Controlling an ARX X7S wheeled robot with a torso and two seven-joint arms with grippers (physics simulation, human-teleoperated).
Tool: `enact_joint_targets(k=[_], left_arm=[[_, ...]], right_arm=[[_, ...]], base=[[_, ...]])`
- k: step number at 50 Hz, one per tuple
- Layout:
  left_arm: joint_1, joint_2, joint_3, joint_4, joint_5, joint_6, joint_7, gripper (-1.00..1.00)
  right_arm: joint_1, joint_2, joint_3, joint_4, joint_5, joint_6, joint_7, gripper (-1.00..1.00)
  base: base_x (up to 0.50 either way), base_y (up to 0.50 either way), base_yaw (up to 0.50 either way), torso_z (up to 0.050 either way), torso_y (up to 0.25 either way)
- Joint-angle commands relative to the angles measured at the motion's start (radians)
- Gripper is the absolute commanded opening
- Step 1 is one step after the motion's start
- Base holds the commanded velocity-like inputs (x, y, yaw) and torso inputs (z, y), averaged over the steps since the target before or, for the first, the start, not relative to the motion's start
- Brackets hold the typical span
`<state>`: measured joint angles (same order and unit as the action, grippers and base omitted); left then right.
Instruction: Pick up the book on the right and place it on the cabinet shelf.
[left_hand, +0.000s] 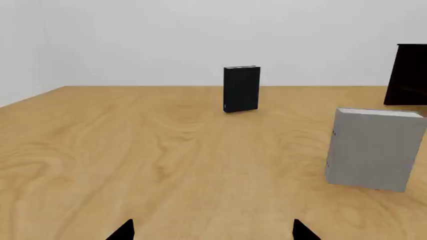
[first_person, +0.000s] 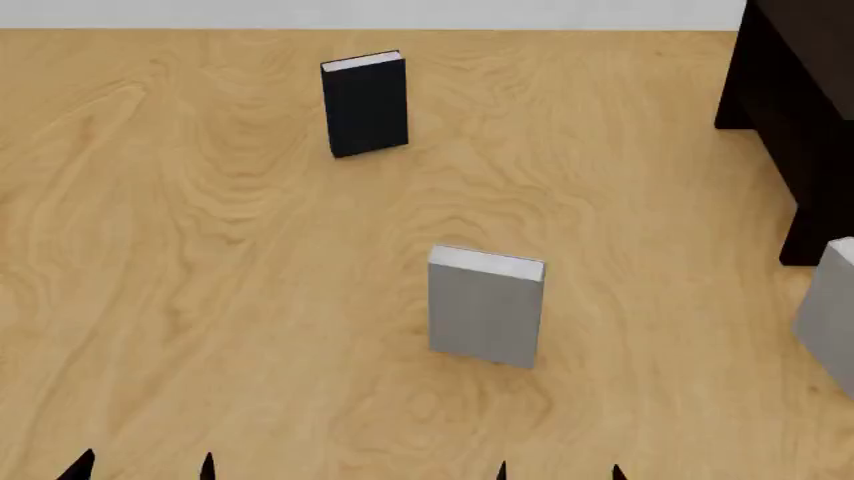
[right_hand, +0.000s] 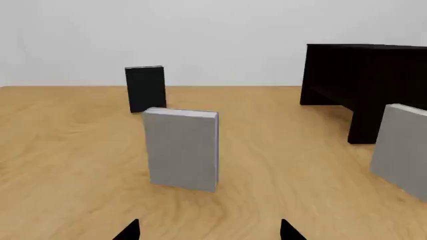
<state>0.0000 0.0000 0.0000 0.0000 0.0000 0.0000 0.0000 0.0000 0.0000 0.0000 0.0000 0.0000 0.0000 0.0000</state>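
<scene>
Two light grey books stand upright on the wooden table (first_person: 200, 250). The right one (first_person: 830, 315) is cut by the head view's right edge, just in front of the dark cabinet (first_person: 787, 100); it also shows in the right wrist view (right_hand: 400, 147). The cabinet (right_hand: 363, 75) is nearly black and I cannot make out its shelf board. My left gripper (first_person: 144, 468) and right gripper (first_person: 559, 470) are open and empty at the near edge, well short of the books. Only their fingertips show in the left wrist view (left_hand: 213, 231) and the right wrist view (right_hand: 209, 231).
The other grey book (first_person: 486, 308) stands mid-table, straight ahead of the right gripper; it also shows in the right wrist view (right_hand: 181, 150) and the left wrist view (left_hand: 373, 150). A black book (first_person: 364, 103) stands farther back left. A white wall is behind the table.
</scene>
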Motion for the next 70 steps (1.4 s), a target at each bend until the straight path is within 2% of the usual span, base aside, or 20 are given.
enact_joint_targets(k=[1,18,28,39,46,51,59,62,64,70], left_arm=[[0.0,-0.01,0.0,0.0,-0.01,0.0,0.0,1.0],[0.001,-0.055,0.059,0.011,-0.042,-0.004,-0.076,1.0],[-0.006,-0.083,0.045,0.217,-0.11,-0.12,-0.087,1.0],[-0.209,-0.147,0.034,0.575,-0.153,-0.415,-0.119,1.0],[-0.364,-0.182,0.03,0.703,-0.193,-0.608,-0.123,1.0],[-0.533,-0.205,0.015,0.808,-0.234,-0.83,-0.146,1.0],[-0.732,-0.202,-0.049,0.932,-0.31,-1.103,-0.177,1.0],[-0.808,-0.233,-0.017,0.985,-0.299,-1.201,-0.212,1.0],[-0.86,-0.212,-0.05,1.017,-0.324,-1.278,-0.215,1.0],[-0.946,-0.244,-0.083,1.046,-0.415,-1.344,-0.291,1.0]], right_arm=[[0.0,0.009,-0.013,0.0,0.009,0.0,0.013,1.0],[0.001,0.058,-0.058,-0.007,0.071,0.01,0.051,1.0],[0.029,0.088,-0.056,-0.145,0.099,0.125,0.066,1.0],[0.198,0.145,-0.042,-0.458,0.143,0.405,0.093,1.0],[0.319,0.174,-0.039,-0.585,0.163,0.56,0.105,1.0],[0.45,0.206,-0.038,-0.653,0.167,0.689,0.114,1.0],[0.585,0.235,0.001,-0.743,0.197,0.853,0.125,1.0],[0.64,0.25,0.014,-0.793,0.21,0.931,0.128,1.0],[0.675,0.255,0.026,-0.823,0.224,0.98,0.128,1.0],[0.74,0.265,0.041,-0.87,0.254,1.069,0.123,1.0]], base=[[0.0,0.0,0.0,0.0,0.0],[0.0,0.0,0.0,0.0,0.0],[0.0,0.0,0.0,0.0,0.0],[0.0,0.0,0.0,0.0,0.0],[0.0,0.0,0.0,0.0,0.0],[0.0,0.0,0.0,0.0,0.0],[0.0,0.0,0.0,0.0,0.0],[0.0,0.0,0.0,0.0,0.0],[0.0,0.0,0.0,0.0,0.0],[0.0,0.0,0.0,0.0,0.0]])
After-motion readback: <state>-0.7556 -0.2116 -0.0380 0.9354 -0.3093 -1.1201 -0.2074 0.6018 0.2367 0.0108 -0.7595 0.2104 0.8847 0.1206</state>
